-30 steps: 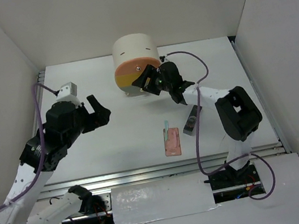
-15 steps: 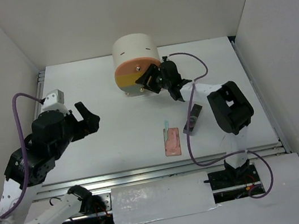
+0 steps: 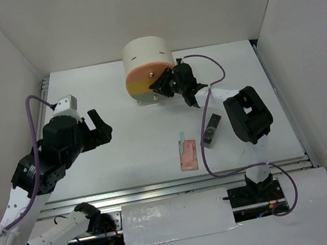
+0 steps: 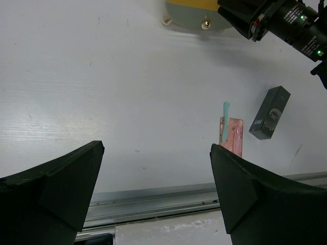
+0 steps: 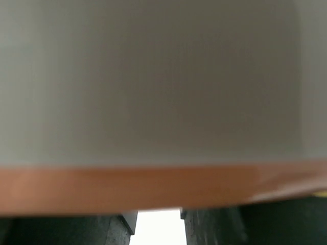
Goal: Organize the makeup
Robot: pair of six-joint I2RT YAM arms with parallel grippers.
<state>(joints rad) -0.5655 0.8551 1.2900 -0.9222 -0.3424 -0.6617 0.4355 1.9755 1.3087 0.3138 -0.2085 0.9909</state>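
A flat pink palette (image 3: 187, 155) lies on the table with a pale teal stick (image 3: 181, 138) at its far end. A dark grey case (image 3: 211, 130) lies just to their right. All three show in the left wrist view: the palette (image 4: 232, 136), the stick (image 4: 225, 113), the case (image 4: 270, 112). No brushes or orange-pink stick are in view. My left gripper (image 3: 99, 130) is open and empty, held above the table's left side. My right gripper (image 3: 160, 86) is at the drum box's yellow front (image 5: 153, 189), with a narrow gap between its fingers and its tips hidden.
The cream drum-shaped box (image 3: 146, 56) lies on its side at the back centre, its orange and yellow drawer fronts facing forward. A small knob (image 4: 206, 23) sits on the orange front. White walls enclose the table. A metal rail (image 4: 153, 204) runs along the near edge.
My left arm swung left a little, its gripper still open. My right gripper moved closer in against the drum box's front. The makeup on the table has not moved.
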